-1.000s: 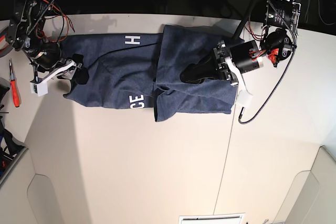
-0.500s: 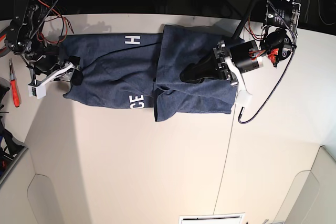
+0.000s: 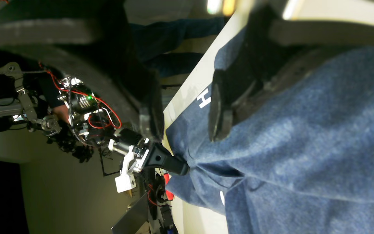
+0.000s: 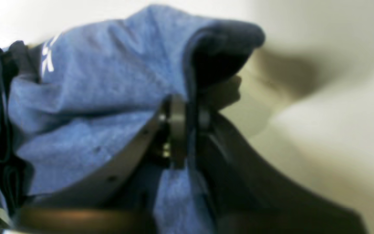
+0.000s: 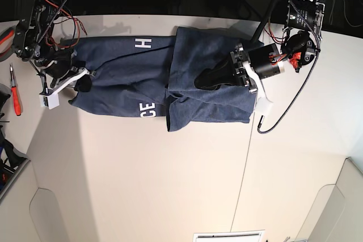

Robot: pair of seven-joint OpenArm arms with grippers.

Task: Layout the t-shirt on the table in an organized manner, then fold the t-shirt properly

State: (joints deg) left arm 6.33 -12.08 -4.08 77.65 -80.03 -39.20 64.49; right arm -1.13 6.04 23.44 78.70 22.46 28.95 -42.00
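A heathered navy-blue short-sleeved cotton t-shirt (image 5: 142, 83) with white block letters lies stretched sideways along the far part of the large flat white table (image 5: 170, 185), one end of it folded over into a doubled layer that covers the half nearest the thin dark seam line (image 5: 245, 157). The letters "H" and "CE" show on the single layer beside the fold's edge. The left gripper (image 5: 205, 80) hangs well above the folded layer, pointing toward the middle of the garment; in the left wrist view its dark fingers (image 3: 219, 110) stand apart with blue cloth under and around the nearer one, gripping nothing that can be seen. The right gripper (image 5: 84, 82) sits at the opposite end of the shirt, at the cloth's edge, and the right wrist view, though blurred, shows its jaws pinched together on a raised fold of the fabric (image 4: 193, 113), the cloth draping on both sides. A red-handled screwdriver (image 5: 16, 96) lies near the table's edge beyond that arm.
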